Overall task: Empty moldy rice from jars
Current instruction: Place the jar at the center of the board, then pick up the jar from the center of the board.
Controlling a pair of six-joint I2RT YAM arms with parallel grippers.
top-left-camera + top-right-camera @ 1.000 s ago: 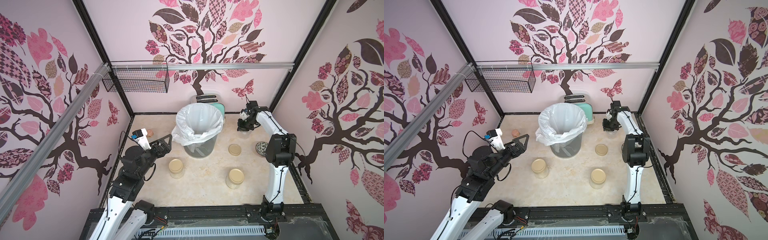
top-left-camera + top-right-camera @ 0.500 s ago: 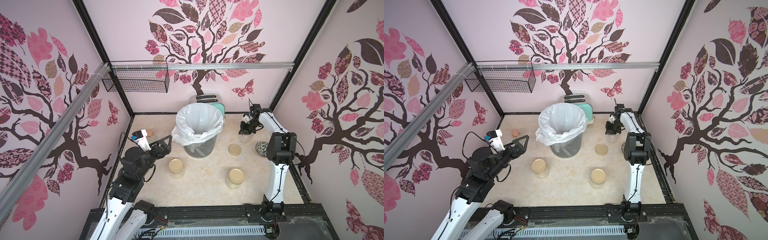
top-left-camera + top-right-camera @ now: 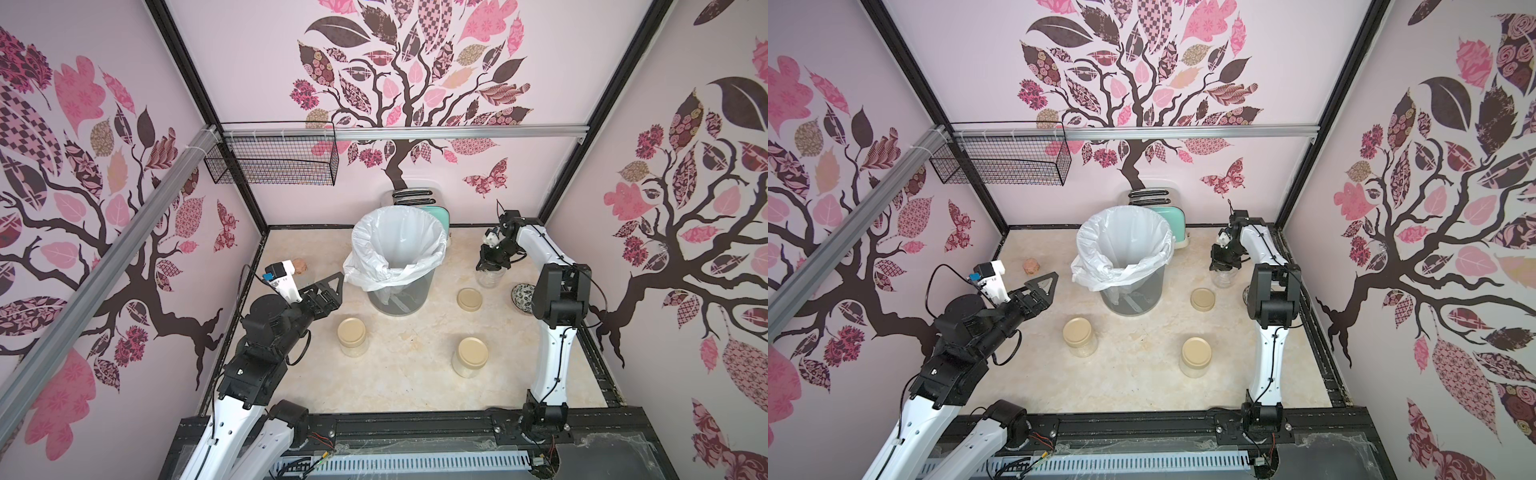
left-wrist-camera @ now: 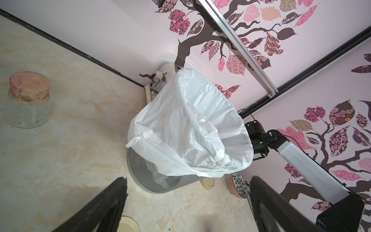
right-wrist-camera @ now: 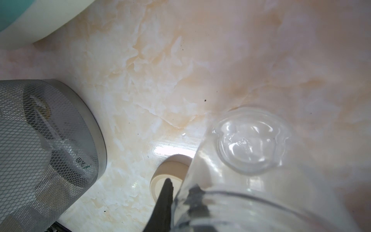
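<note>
Both top views show two closed jars (image 3: 352,336) (image 3: 1196,355) with beige lids standing at the table's front; a pale mass, the moldy rice (image 3: 352,351), shows through their glass. A third jar (image 3: 490,277) (image 5: 251,160) is open, clear and empty, upright at the right back. My right gripper (image 3: 492,264) (image 5: 181,186) is shut on its rim, one finger (image 5: 165,200) outside the glass and one inside. Its loose lid (image 3: 469,299) (image 5: 170,174) lies beside it. My left gripper (image 3: 328,286) (image 4: 188,180) hangs open and empty, left of the bin.
A mesh bin (image 3: 395,253) (image 4: 186,124) lined with a white bag stands at the middle back. A cork-stoppered flask (image 3: 298,266) (image 4: 28,104) sits at the left back, a patterned bowl (image 3: 523,296) by the right arm, a teal appliance (image 3: 440,216) behind the bin.
My right gripper has come down and slightly forward with the empty jar, toward the table beside the loose lid. The left arm has not moved.
</note>
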